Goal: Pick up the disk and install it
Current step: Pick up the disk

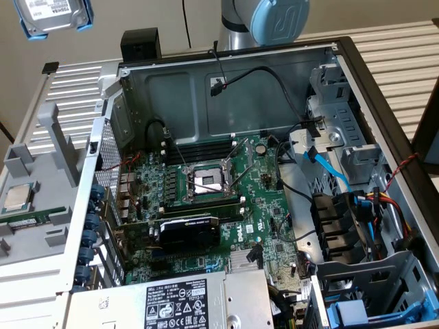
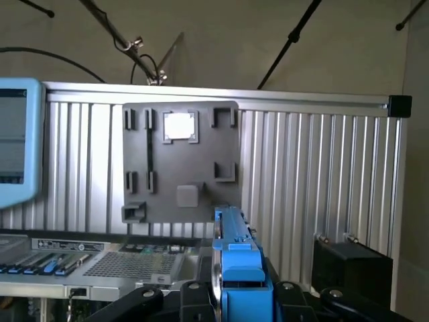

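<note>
Over the ribbed metal tabletop (image 1: 398,48), the disk (image 2: 238,258) edge-on within the hand (image 2: 239,302), clamped tight by its flat sides.

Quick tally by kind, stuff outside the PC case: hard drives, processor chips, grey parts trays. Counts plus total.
hard drive in blue carrier: 1
processor chip: 1
grey parts tray: 1
Total: 3

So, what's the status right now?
Gripper shut on the disk. Disk aloft, outside the computer case. Cables strung inside the case.
</note>
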`<state>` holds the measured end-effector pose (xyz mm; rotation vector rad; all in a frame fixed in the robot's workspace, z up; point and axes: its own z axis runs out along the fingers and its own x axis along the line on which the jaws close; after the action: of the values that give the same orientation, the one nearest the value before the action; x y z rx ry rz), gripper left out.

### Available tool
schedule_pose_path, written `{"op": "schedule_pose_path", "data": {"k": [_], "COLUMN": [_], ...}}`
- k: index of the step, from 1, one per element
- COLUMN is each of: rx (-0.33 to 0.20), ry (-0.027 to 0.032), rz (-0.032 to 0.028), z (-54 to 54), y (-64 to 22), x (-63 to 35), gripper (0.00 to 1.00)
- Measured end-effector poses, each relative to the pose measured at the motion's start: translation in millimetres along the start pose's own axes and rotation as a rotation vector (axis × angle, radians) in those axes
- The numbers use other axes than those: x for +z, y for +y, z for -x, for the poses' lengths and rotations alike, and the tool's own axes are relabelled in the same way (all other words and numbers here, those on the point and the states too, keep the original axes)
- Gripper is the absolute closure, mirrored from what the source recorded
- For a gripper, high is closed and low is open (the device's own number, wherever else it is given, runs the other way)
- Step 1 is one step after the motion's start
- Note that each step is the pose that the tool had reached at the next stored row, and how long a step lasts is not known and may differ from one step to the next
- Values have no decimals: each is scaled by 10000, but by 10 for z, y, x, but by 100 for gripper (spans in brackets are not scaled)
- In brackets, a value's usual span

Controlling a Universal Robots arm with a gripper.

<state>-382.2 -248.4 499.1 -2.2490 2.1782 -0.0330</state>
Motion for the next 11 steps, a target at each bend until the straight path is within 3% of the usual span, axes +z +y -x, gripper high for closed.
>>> {"op": "schedule_pose_path", "data": {"k": [11], "rx": [-2], "ry": [-2], "rz": [89], "z": [-265], "y": [-344], "x": [-119], "gripper": [63]}}
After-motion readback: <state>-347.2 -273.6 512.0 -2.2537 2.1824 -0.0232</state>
